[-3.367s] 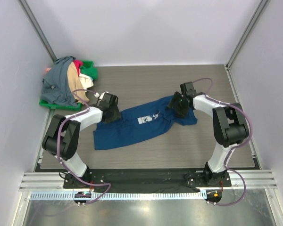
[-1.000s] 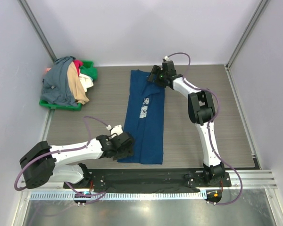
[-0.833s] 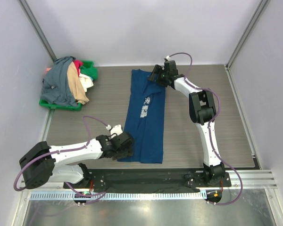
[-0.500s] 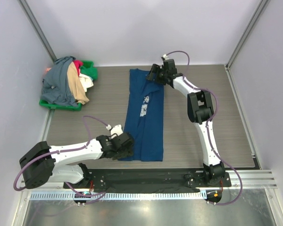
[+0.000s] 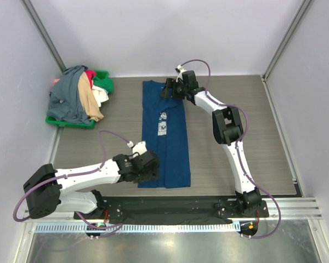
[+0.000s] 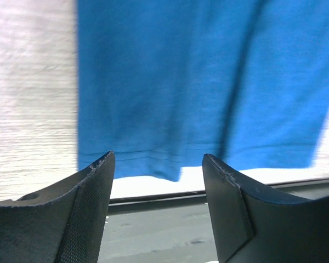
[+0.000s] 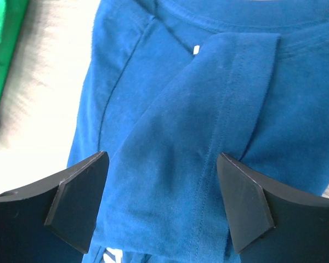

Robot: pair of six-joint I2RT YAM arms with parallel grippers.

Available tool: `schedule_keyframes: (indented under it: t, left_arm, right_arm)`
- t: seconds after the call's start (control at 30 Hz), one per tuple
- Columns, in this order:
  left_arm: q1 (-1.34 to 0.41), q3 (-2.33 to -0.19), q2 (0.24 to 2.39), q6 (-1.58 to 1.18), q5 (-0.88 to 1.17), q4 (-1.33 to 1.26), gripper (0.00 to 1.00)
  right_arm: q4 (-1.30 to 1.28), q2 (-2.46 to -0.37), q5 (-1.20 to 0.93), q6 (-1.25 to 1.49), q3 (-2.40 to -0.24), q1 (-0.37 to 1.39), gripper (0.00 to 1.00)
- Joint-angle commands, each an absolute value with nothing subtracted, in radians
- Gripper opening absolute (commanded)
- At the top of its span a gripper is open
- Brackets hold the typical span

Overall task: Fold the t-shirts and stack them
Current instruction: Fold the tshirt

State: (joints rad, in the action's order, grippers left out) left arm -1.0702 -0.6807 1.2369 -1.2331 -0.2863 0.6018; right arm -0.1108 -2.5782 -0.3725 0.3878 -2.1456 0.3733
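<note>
- As we look down from the overhead camera, the navy t-shirt (image 5: 170,148) lies flat on the table (image 5: 247,120) as a long, narrow strip. Its collar points toward the far wall and its hem toward the arm bases, with the white print (image 5: 162,125) facing up.
- We see the left gripper (image 5: 152,166) low at the near left corner of that shirt, right by the hem.
- From the left wrist camera we find its jaws spread, the fingers (image 6: 90,186) well apart with nothing between them. The blue hem lies just beyond the tips.
- We see the right gripper (image 5: 167,89) stretched out to the far end of the shirt, over the collar area.
- Its jaws also stand wide apart and hold nothing. Below them lies a folded sleeve (image 7: 219,98) turned in over the chest, and we cannot tell whether the tips touch the cloth.
- We find the other t-shirts (image 5: 77,98), grey, tan, white, pink and green, heaped on the green tray (image 5: 70,123) in the far left corner, well apart from the navy one.
</note>
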Motion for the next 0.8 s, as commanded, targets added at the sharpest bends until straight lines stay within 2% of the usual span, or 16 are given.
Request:
schedule_keyframes:
  t: [0.0, 0.13, 0.27, 0.33, 0.53, 0.67, 0.77]
  left_arm:
    - [-1.077, -0.775, 1.21, -1.181, -0.346, 0.621, 0.68]
    - [-1.074, -0.88, 1.193, -1.098, -0.435, 0.695, 0.74]
    - [-1.014, -0.934, 1.167, -1.036, -0.459, 0.749, 0.79]
    - [-0.968, -0.933, 1.154, -1.022, -0.454, 0.752, 0.79]
    - [-0.882, -0.928, 1.132, -0.973, -0.451, 0.787, 0.79]
    - [-0.781, -0.838, 1.069, -0.956, -0.356, 0.72, 0.8]
    - [-0.727, -0.773, 1.019, -0.951, -0.301, 0.673, 0.8]
  right_arm:
    - [-0.162, -2.531, -0.497, 0.367, -2.143, 0.382, 0.86]
    - [-0.248, -2.435, -0.489, 0.339, -2.195, 0.382, 1.0]
    - [-0.365, -2.246, -0.413, 0.305, -2.18, 0.382, 0.99]
    - [-0.411, -2.162, -0.351, 0.305, -2.097, 0.383, 1.0]
    - [-0.46, -1.815, -0.212, 0.345, -1.688, 0.382, 1.0]
    - [-0.457, -1.617, -0.216, 0.451, -1.375, 0.393, 1.0]
    - [-0.401, -1.459, -0.195, 0.54, -1.06, 0.436, 1.0]
